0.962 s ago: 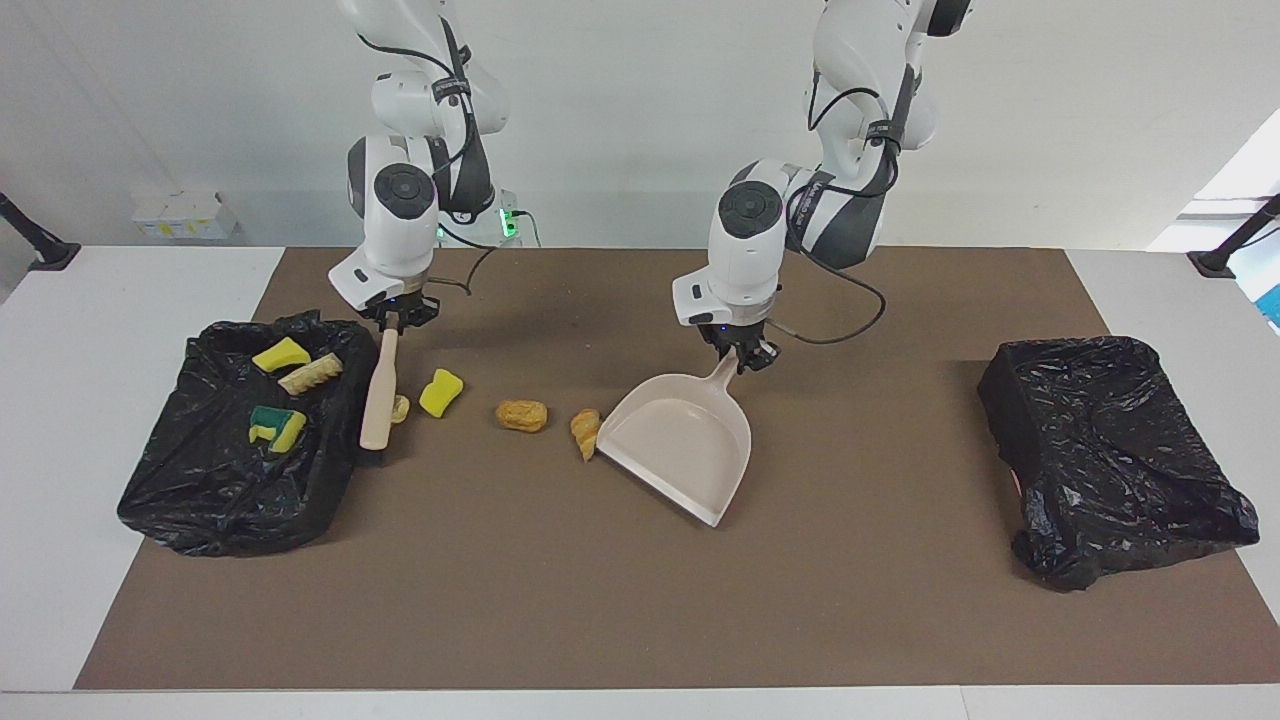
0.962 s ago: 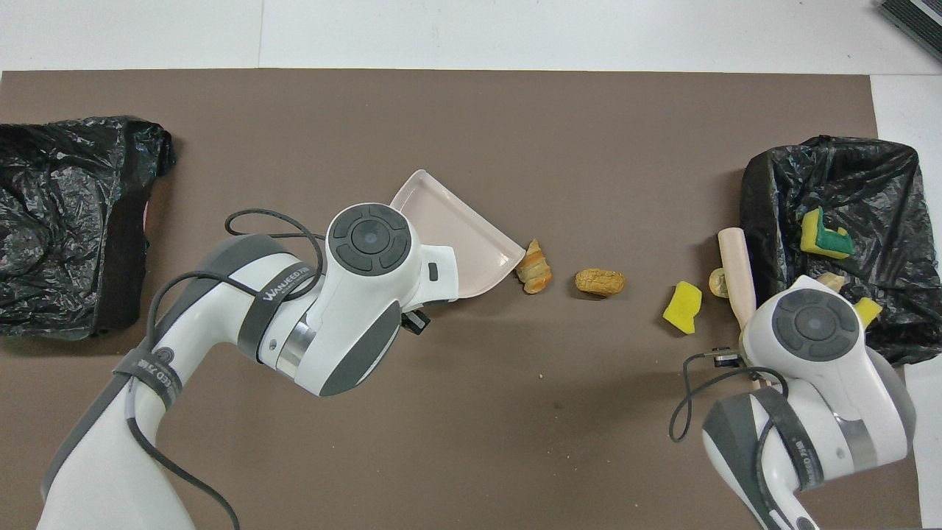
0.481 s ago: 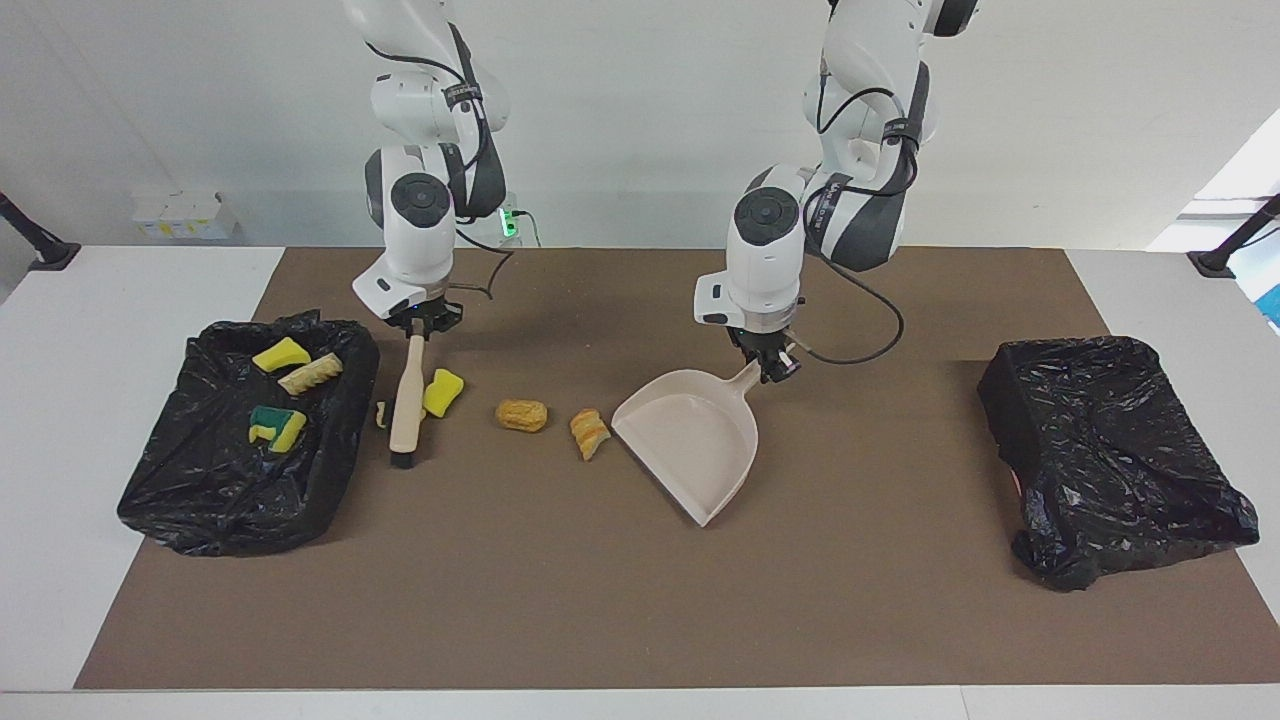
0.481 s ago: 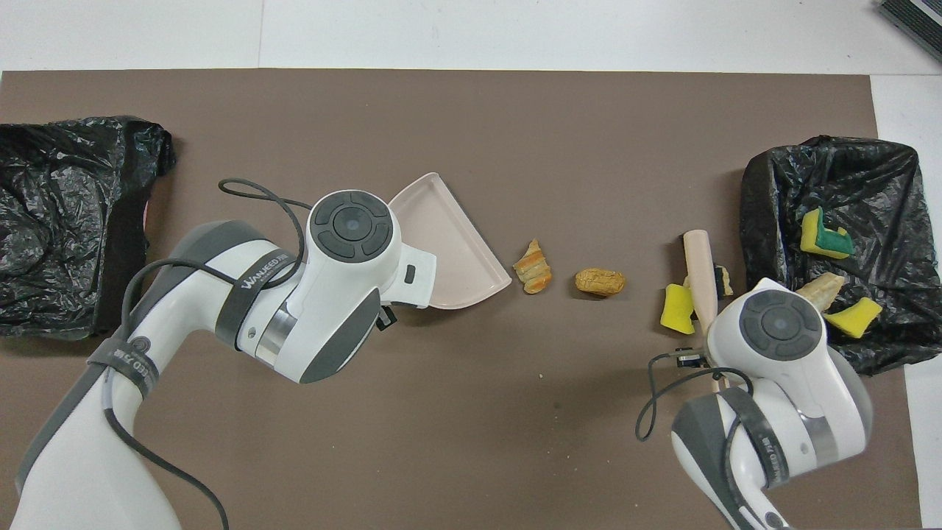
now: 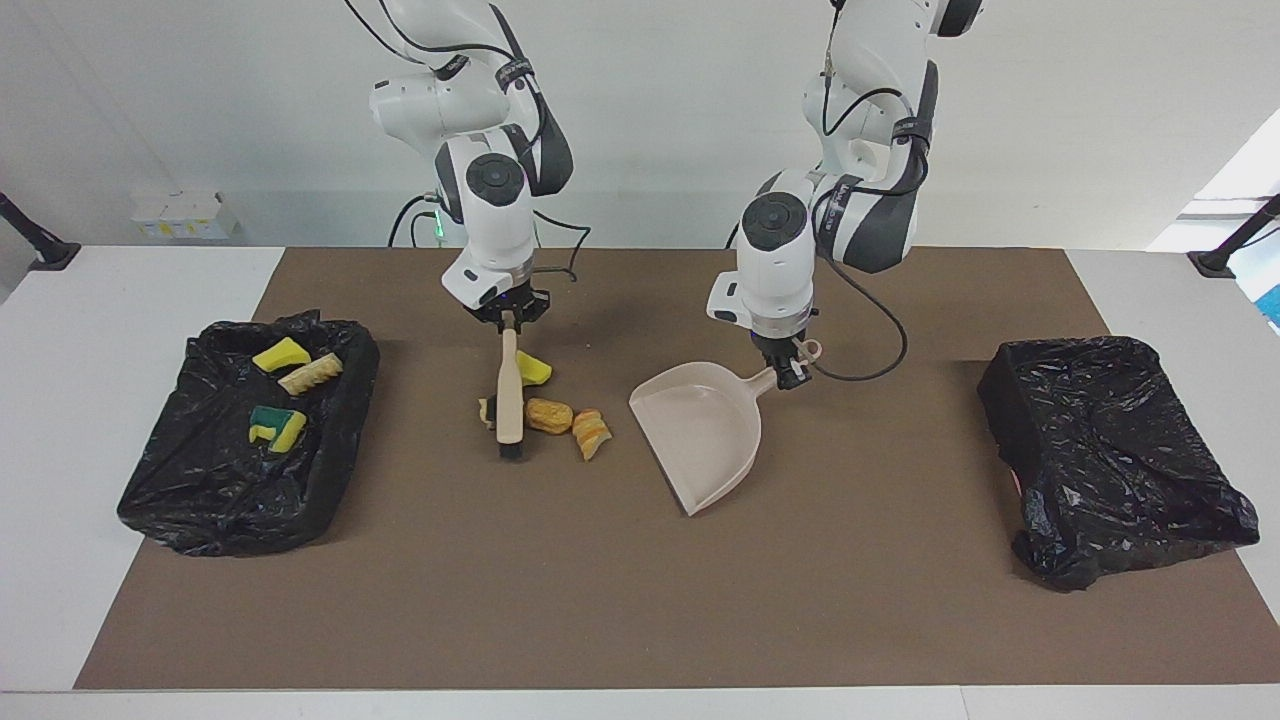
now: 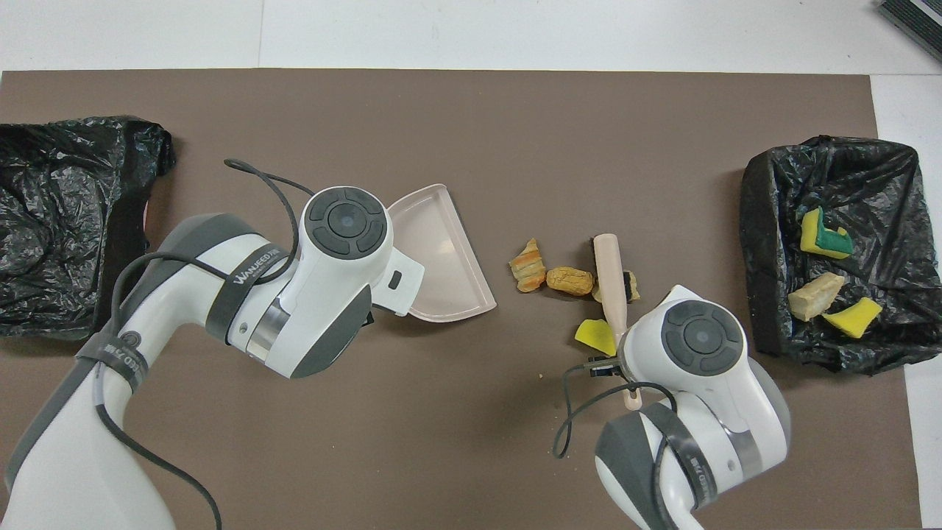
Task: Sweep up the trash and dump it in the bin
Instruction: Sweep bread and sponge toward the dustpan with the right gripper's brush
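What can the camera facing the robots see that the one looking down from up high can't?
Only the facing view shows the dustpan handle and the wall. Only the overhead view shows the small scrap beside the brush clearly. Both show the bread lumps, both black bags and the brown mat.

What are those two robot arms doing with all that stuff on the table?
They are sweeping up trash. The right hand holds a brush and has it against a little pile: a yellow sponge scrap and two bread lumps, plus a small piece at the brush. The left hand holds the dustpan on the mat beside the pile, with nothing in it yet. Three more pieces lie on a black bag at the right arm's end. Another black bag sits at the left arm's end.
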Action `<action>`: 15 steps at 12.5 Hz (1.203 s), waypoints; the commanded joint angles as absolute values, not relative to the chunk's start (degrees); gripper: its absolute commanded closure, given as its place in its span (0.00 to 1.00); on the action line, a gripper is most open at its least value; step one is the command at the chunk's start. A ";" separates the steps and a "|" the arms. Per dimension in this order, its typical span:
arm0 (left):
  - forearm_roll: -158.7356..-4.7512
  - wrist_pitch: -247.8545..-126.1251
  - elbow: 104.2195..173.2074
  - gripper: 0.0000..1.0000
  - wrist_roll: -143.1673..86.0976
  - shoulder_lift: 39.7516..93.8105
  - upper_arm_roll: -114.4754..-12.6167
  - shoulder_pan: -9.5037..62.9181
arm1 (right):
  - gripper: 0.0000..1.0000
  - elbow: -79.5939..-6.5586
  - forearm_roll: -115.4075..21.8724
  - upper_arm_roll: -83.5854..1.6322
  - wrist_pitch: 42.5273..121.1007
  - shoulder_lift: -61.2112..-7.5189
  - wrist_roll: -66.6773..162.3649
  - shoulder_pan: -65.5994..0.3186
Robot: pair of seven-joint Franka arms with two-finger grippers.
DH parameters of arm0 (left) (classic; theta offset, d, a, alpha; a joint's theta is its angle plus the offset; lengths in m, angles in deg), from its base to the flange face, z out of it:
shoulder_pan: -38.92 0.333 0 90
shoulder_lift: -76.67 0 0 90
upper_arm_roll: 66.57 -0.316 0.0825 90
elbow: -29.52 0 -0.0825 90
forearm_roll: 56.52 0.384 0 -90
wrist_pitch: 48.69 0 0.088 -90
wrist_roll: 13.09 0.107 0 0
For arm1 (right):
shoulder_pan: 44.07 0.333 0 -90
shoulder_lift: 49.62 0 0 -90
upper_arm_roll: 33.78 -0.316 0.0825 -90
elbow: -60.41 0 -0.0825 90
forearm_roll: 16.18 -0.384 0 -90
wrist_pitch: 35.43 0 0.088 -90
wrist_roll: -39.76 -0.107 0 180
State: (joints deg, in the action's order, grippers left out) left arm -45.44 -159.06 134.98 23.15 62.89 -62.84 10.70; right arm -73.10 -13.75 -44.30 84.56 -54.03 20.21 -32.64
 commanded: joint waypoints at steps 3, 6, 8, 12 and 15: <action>-43.95 -160.48 140.68 1.00 27.07 66.64 -62.79 7.99 | 1.00 -60.97 -15.65 -43.80 69.01 -51.72 18.40 -34.13; -43.95 -160.67 142.45 1.00 27.07 67.70 -62.71 7.37 | 1.00 -64.46 -15.56 -44.06 65.12 -55.67 13.76 -37.03; -43.86 -160.67 142.45 1.00 27.07 67.79 -62.79 6.93 | 1.00 -72.44 -15.82 -44.15 68.00 -61.28 11.82 -36.42; -42.98 -162.16 143.33 1.00 27.07 67.61 -62.71 6.49 | 1.00 -80.73 -21.18 -44.23 74.07 -65.79 11.72 -36.33; -42.98 -162.78 144.30 1.00 27.25 67.87 -62.62 6.67 | 1.00 -81.88 -23.38 -44.32 79.86 -63.08 11.54 -36.07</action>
